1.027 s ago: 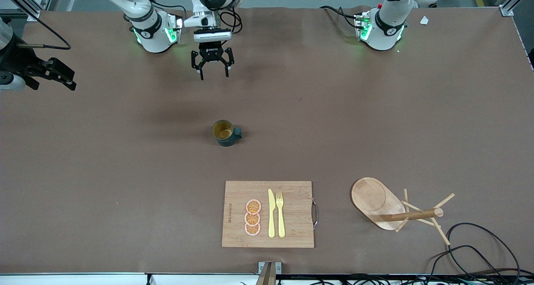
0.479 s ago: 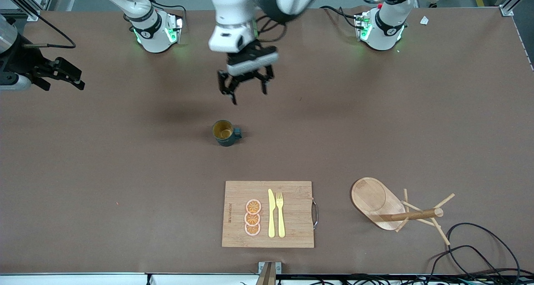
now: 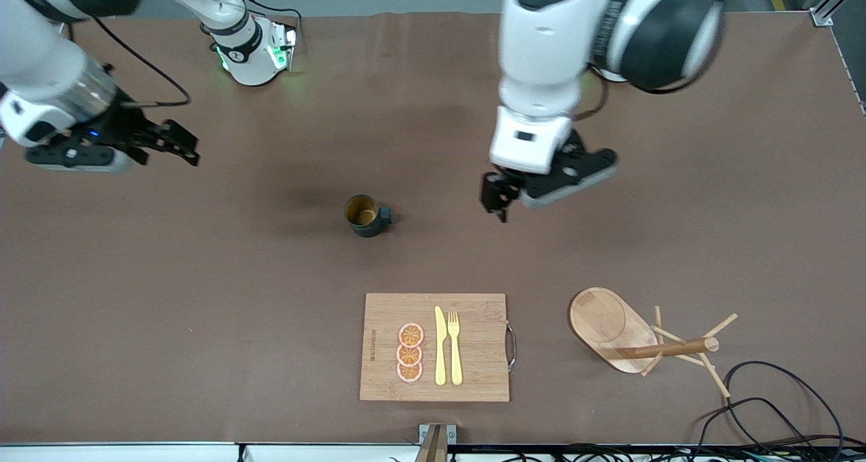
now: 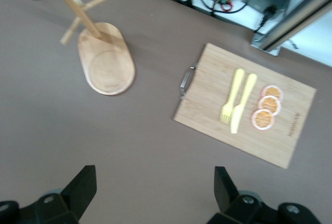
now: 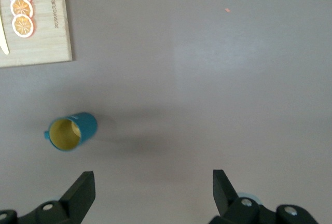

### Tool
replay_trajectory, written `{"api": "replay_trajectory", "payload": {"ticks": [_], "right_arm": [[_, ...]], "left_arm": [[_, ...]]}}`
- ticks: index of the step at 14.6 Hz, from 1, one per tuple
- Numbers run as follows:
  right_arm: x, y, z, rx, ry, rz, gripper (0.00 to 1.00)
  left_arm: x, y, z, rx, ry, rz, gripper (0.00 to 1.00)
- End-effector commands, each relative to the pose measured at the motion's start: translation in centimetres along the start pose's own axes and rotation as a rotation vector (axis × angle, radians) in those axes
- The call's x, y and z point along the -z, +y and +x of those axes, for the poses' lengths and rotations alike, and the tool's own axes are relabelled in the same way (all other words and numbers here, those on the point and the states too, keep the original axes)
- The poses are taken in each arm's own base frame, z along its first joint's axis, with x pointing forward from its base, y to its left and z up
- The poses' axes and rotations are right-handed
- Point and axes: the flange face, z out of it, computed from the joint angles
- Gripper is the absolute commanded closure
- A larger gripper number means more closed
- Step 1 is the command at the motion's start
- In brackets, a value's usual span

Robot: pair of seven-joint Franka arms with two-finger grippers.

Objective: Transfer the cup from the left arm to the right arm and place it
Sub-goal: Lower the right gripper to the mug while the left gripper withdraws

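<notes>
Both grippers hang spread and empty. Left gripper [image 3: 504, 201] has swung out over bare table toward its own end, past the cup [image 3: 366, 215] standing mid-table; right gripper [image 3: 177, 141] creeps inward. Pickup not begun.

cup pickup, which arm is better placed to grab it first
Right, probably. The left gripper hangs open over the table well away from the cup, on its handle side. The right gripper, also open, is up near the table's edge at its own end.

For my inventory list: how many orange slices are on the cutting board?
3, in one row on the board, beside the knife: slice, slice, and slice nearest the front camera. None seem hidden.
</notes>
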Motion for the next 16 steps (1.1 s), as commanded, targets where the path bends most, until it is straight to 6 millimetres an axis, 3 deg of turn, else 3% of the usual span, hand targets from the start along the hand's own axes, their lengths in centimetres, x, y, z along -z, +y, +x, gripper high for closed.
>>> {"api": "replay_trajectory", "payload": {"ticks": [1,3,7,9,10,13,16], "right_arm": [[-5.2,-5.5,-2.4,-0.073,0.032,0.028,0.00],[-8.9,-10.0,-3.1,-0.105,0.033,0.032,0.00],[-14.4,-13.1,-3.2,-0.113,0.014,0.011,0.00],[-16.3,-13.3,-2.7,-0.115,0.018,0.012,0.00],[-17.9,-13.3,-2.7,-0.115,0.025,0.016,0.00],[-23.2,-15.7,-4.0,-0.127,0.034,0.019,0.00],[-25.9,-17.0,-4.8,-0.109,0.043,0.020,0.00]], "left_arm": [[1.8,-5.3,3.3,-0.070,-0.066,0.006,0.00],[2.3,-8.4,6.0,-0.113,-0.070,0.009,0.00],[3.2,-16.1,10.3,-0.237,-0.159,-0.001,0.00],[3.8,-18.4,11.2,-0.284,-0.204,-0.045,0.00],[5.5,-19.8,11.2,-0.301,-0.202,-0.074,0.00],[6.5,-22.0,10.6,-0.313,-0.265,-0.035,0.00],[7.9,-24.1,9.8,-0.372,-0.266,-0.017,0.00]]}}
